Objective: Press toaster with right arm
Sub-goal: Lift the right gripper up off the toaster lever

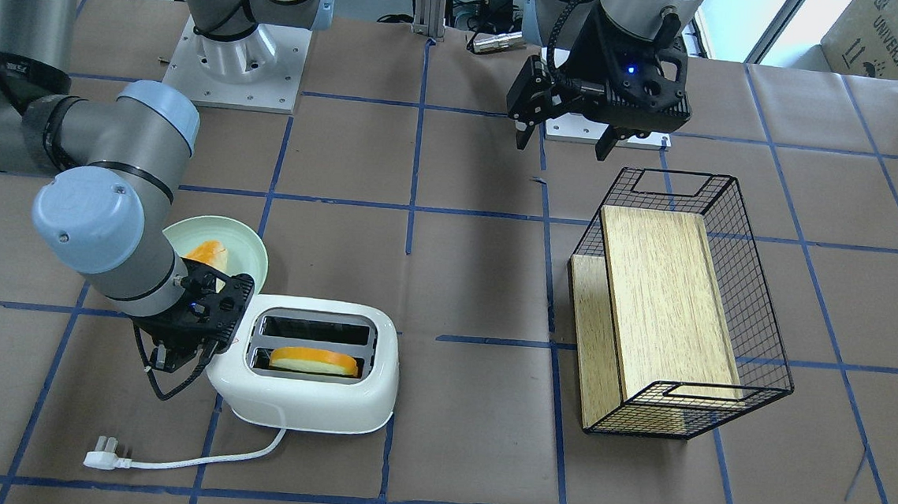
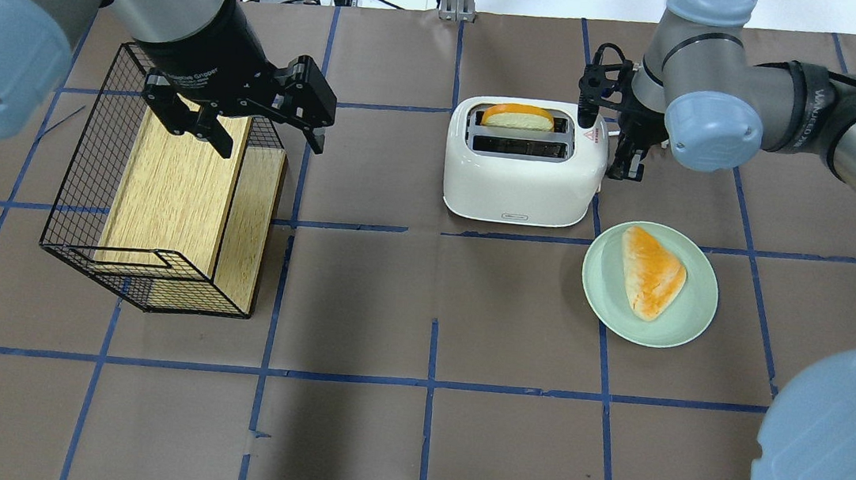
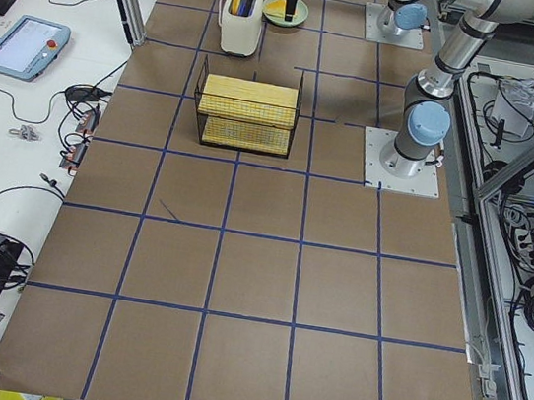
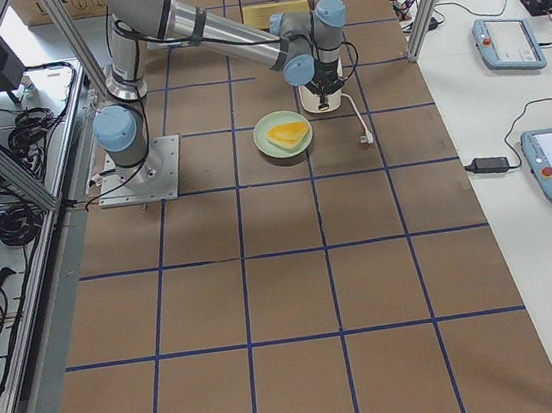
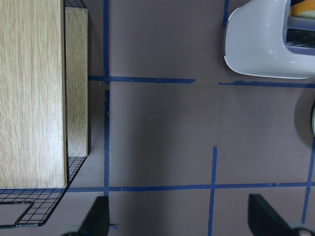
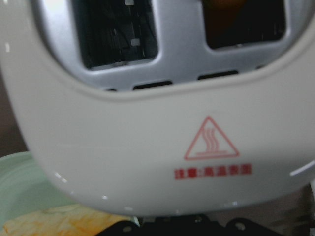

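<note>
The white two-slot toaster point(image 2: 517, 182) stands at the middle back of the table, with an orange-crusted bread slice point(image 2: 518, 116) in its far slot. It also shows in the front view point(image 1: 304, 400). My right gripper point(image 2: 630, 164) hangs at the toaster's right end, close beside the end with the red triangle sticker point(image 6: 210, 140). In the front view its thin fingers point(image 1: 163, 390) meet at their tips, with nothing between them. The lever knob is hidden behind the gripper. My left gripper point(image 2: 249, 126) is open and empty above the wire basket's right edge.
A green plate point(image 2: 606, 290) with a bread wedge point(image 2: 651, 271) sits just in front of the right gripper. A black wire basket point(image 2: 87, 156) holding wooden boards point(image 2: 172, 181) lies at the left. The toaster's white cord and plug point(image 1: 98, 461) trail on the far side.
</note>
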You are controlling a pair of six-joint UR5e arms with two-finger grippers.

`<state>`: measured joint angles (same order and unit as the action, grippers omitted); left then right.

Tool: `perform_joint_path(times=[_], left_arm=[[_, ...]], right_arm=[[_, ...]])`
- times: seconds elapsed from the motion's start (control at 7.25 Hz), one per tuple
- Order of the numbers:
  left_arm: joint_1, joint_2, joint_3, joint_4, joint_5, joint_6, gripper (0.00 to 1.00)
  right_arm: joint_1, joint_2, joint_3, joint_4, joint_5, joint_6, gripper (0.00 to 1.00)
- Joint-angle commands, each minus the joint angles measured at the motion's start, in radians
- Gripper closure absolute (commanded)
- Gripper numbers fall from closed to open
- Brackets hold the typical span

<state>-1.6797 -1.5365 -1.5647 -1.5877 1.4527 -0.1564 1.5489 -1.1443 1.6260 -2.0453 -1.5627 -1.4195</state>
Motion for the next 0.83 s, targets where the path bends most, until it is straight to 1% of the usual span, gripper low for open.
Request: perform_joint_path(times=[0.0, 0.28, 0.41, 0.55, 0.69], left_arm=[[0.0, -0.001, 0.0, 0.0, 0.0, 0.0, 0.0], [0.0, 0.001, 0.0, 0.0, 0.0, 0.0, 0.0], [0.0, -0.001, 0.0, 0.0, 0.0, 0.0, 0.0], [0.0, -0.001, 0.0, 0.0, 0.0, 0.0, 0.0], [0.0, -0.001, 0.0, 0.0, 0.0, 0.0, 0.0]], right_arm=[[0.0, 0.0, -0.006, 0.0, -0.005, 0.001, 0.92], [-0.001, -0.012, -0.029, 0.01, -0.019, -0.001, 0.91], [0.0, -0.014, -0.088, 0.081, -0.014, -0.001, 0.89], [0.0, -0.024, -0.179, 0.194, -0.014, 0.051, 0.71], [0.0, -0.055, -0.266, 0.32, -0.011, 0.197, 0.14]])
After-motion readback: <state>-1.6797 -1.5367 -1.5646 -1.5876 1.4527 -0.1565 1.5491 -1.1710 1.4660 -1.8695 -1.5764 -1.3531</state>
